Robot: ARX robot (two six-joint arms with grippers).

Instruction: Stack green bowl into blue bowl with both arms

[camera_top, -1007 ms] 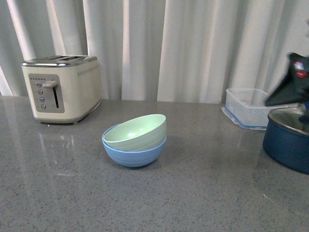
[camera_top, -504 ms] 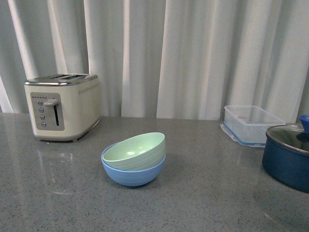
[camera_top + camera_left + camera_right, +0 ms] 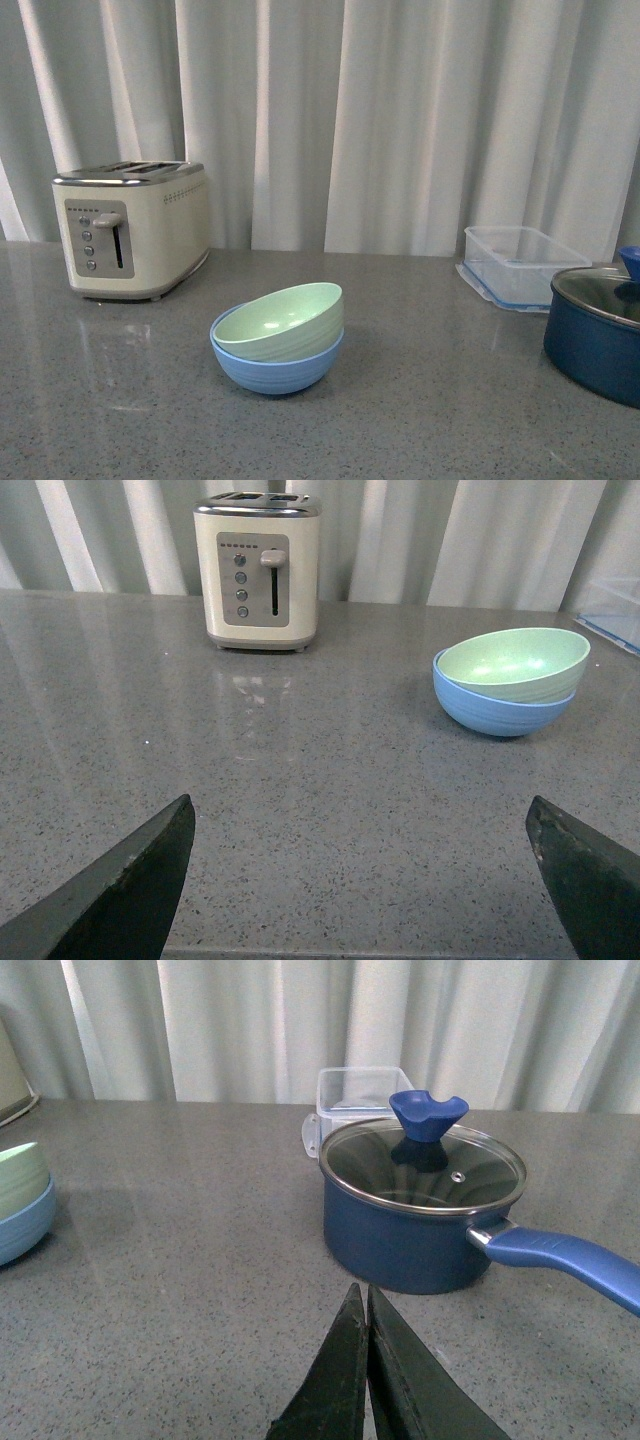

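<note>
The green bowl (image 3: 282, 320) sits nested in the blue bowl (image 3: 276, 366) near the middle of the tabletop (image 3: 420, 420), tilted rather than flush. The left fingers (image 3: 120, 885) are spread wide with nothing between them; the right fingers (image 3: 368, 1380) are pressed together, holding nothing. Both hang well apart from the bowls. Finishing well probably means leaving the stack undisturbed.

no readable text, labels, or numbers
</note>
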